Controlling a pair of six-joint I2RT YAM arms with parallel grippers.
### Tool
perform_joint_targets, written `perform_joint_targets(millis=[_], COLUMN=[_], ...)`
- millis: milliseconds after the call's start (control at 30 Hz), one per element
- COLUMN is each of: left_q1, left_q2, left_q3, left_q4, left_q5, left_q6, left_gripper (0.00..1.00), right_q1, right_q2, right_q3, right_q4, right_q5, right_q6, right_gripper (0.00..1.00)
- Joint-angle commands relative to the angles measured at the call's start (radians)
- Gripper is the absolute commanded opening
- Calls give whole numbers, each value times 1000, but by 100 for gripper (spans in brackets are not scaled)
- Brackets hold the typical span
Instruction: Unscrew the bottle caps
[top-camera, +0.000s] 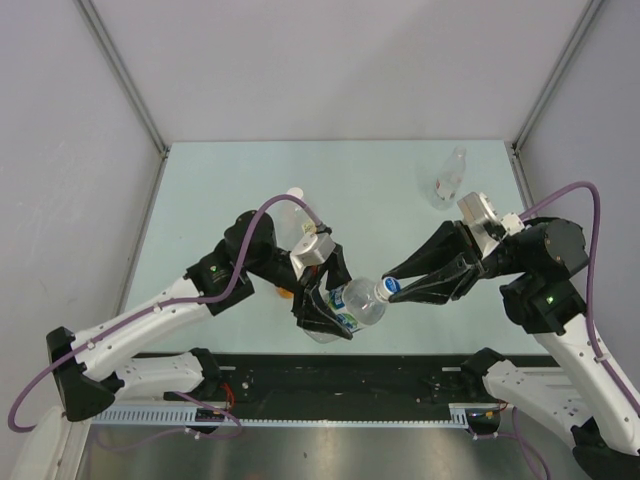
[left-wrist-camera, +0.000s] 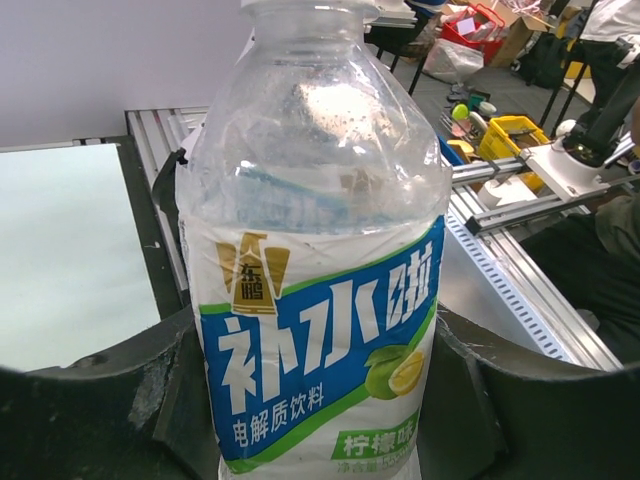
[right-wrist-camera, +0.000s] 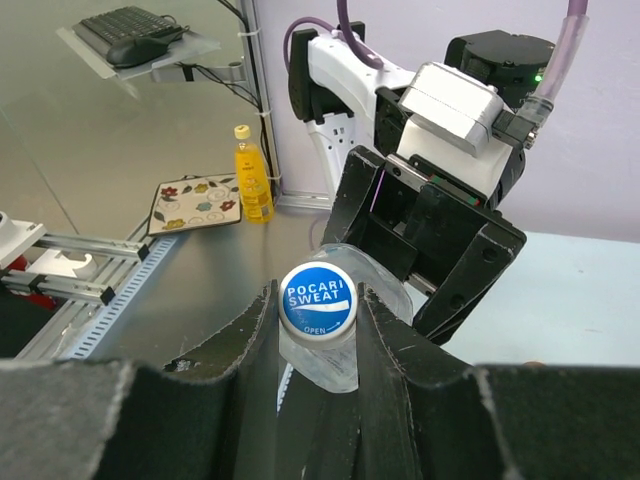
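Grey walls close in a pale green worktop in the overhead view. Near its front edge the left tool is clamped around the body of the blue-label bottle, which is tipped on its side with its neck toward the right. The right tool has its fingers closed against the blue cap on that neck. A slim bottle sits well apart at the back right, and a third bottle with a white cap sits behind the left arm. From the left wrist, the held bottle's blue and green label fills the frame between two black fingers pressing its sides. From the right wrist, the cap, marked POCARI SWEAT, is squeezed between both fingers, with the left tool gripping the bottle just beyond.
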Motion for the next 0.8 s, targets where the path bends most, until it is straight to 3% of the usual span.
perform_joint_targets(millis=[0,333,433,600,633,767], left_q1=[29,46,47,47,47,47], left_q2=[-19,-19,-29,-59,-73,-104], left_q3=[13,-10,-13,-19,-25,-37], left_q4=[-65,-88,-95,-96,-95,-81], left_q5=[65,22,-1,-61,-92,-164], left_q6=[89,117,120,120,120,117], left_gripper=[0,0,0,0,0,0], right_q1=[-21,-31,-37,-40,-39,-39], right_q2=[-46,-53,-62,-66,-56,6], right_q3=[97,128,135,140,140,129], right_q4=[81,85,-2,-266,-322,-429], right_q5=[-28,6,107,629,784,1165], right_q6=[50,66,-8,-189,-201,-206], right_gripper=[0,0,0,0,0,0])
